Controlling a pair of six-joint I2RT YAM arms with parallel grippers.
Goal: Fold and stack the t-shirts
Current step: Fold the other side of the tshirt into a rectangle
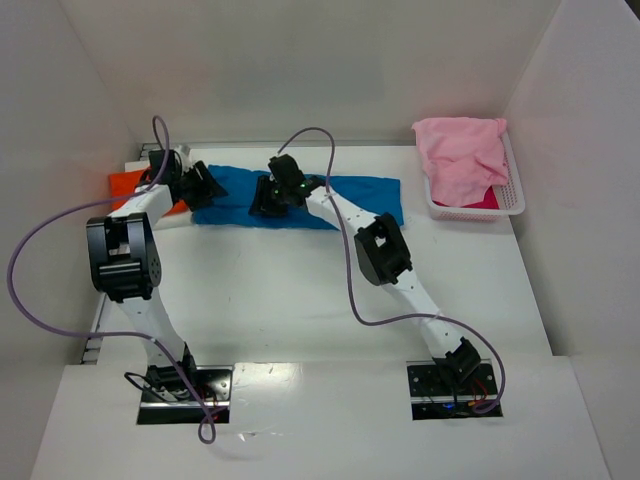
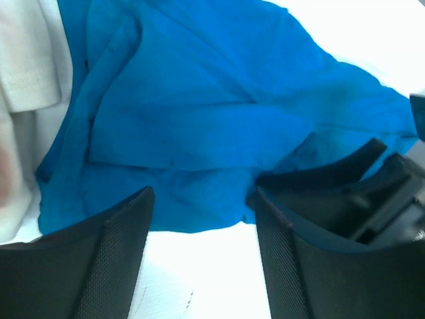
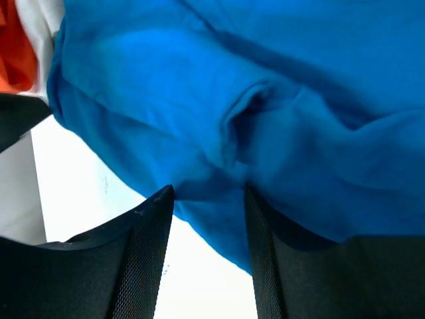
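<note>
Jaws on the left gripper (image 2: 202, 199) stand well apart with nothing between them; bare desk (image 1: 300, 300) shows in the gap, and the near hem of the blue t-shirt (image 1: 360, 195) lies just beyond the tips. Jaws on the right gripper (image 3: 209, 196) stand part open, and a fold of the same hem runs into the gap at the tips; no pinch is visible, so treat the cloth as not gripped. In the top view both arms reach from the bottom of the frame to the upper centre, where the blue t-shirt lies on the desk as a long, wrinkled band running left to right. Both grippers sit low over its left half, near one another, a placement that suits taking the near hem at two points for a fold. The orange t-shirt (image 1: 128, 183) lies at the upper left, just beside the band's left end. At the upper right, the pink t-shirt (image 1: 460, 150) is heaped in the white basket (image 1: 512, 195), not yet folded.
</note>
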